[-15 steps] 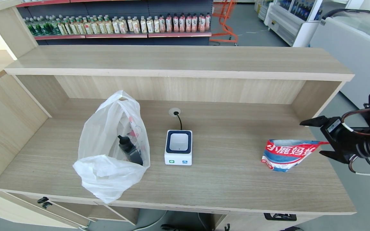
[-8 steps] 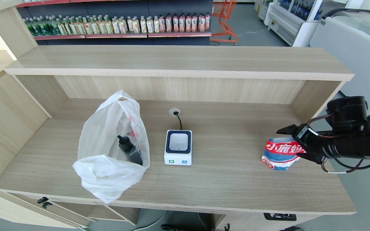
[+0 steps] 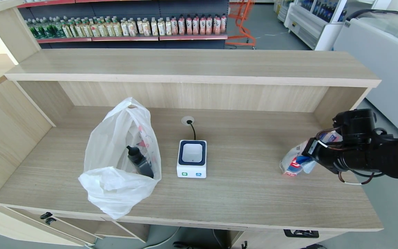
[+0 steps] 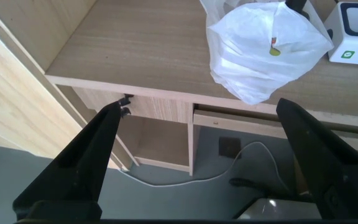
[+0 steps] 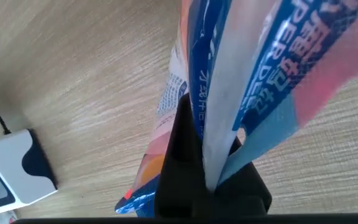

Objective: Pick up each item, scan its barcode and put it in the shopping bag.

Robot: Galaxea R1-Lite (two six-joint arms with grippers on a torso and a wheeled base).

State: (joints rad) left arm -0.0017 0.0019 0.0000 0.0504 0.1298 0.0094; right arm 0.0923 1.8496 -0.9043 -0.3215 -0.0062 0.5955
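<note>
Two grippers, one load. My left gripper (image 4: 197, 109) hangs out in front of the counter (image 3: 247, 193), higher than its front edge toward the left end. Its jaws are spread wide with nothing between them.

The bag (image 3: 119, 162) stands on the left half of the counter, mouth up, its lower bulge spilling over the front lip. It is well apart from the left side wall (image 3: 9, 138). A dark bottle (image 3: 140, 162) leans inside it, on the side nearest the scanner (image 3: 192, 158).

The scanner sits just beside the bag, near mid-counter, window up. Its cable (image 3: 192, 130) runs back to a hole (image 3: 188, 120) close to the back wall (image 3: 192, 95). From the scanner rightward, a wide stretch of wood lies open as far as the pouch (image 3: 297, 160).

The pouch is near the counter's right end, between the front edge and the back wall and not far from the right side wall (image 3: 337, 103). It is tilted and nearly edge-on to the head view.

My right gripper (image 3: 313, 153) sits over that right end, jaws pinching the pouch's edge. The wrist view shows the film squeezed flat in the grip. Whether the pouch's lower corner touches the wood, I cannot tell.
</note>
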